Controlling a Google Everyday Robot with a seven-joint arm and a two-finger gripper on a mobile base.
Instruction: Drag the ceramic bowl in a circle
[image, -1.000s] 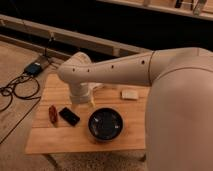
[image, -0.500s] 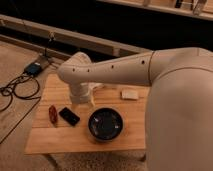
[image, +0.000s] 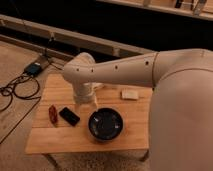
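Observation:
The ceramic bowl (image: 105, 124) is round, wide, dark and glossy, and sits on the wooden table (image: 60, 140) near its front edge, right of centre. My white arm reaches in from the right, bends at the elbow and points down over the table. The gripper (image: 87, 104) hangs at its lower end, just behind and left of the bowl's rim. I cannot tell whether it touches the bowl.
A black rectangular object (image: 69, 115) and a red object (image: 52, 113) lie left of the bowl. A pale flat block (image: 130, 94) lies at the back right. Cables and a small box (image: 35, 68) lie on the floor to the left.

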